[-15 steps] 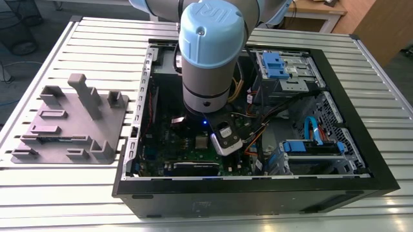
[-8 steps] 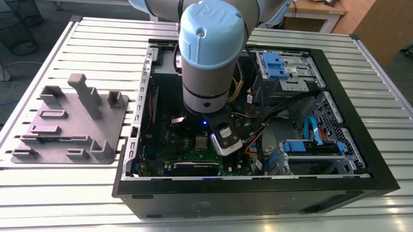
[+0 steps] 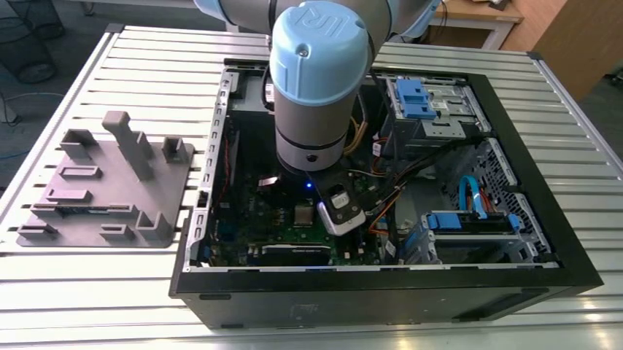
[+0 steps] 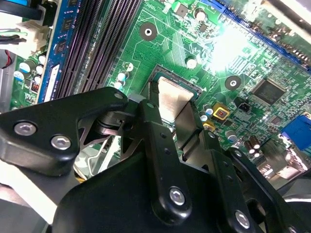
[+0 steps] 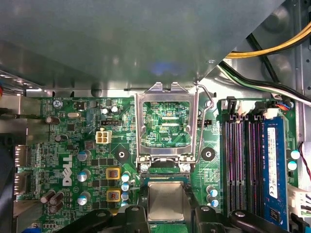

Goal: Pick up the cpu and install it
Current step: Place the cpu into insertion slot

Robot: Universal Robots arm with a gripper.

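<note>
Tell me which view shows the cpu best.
First wrist view: the cpu faces the camera squarely, nearly whole. The second wrist view shows it slanted, partly behind the gripper; the exterior view, a tiny silvery square.

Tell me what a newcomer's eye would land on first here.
The bulky robot arm with its pale blue cap reaches down into the open computer case in the middle of the exterior view. In both wrist views its gripper is at the silvery cpu on the green motherboard, just beside the flipped-open socket frame.
</note>
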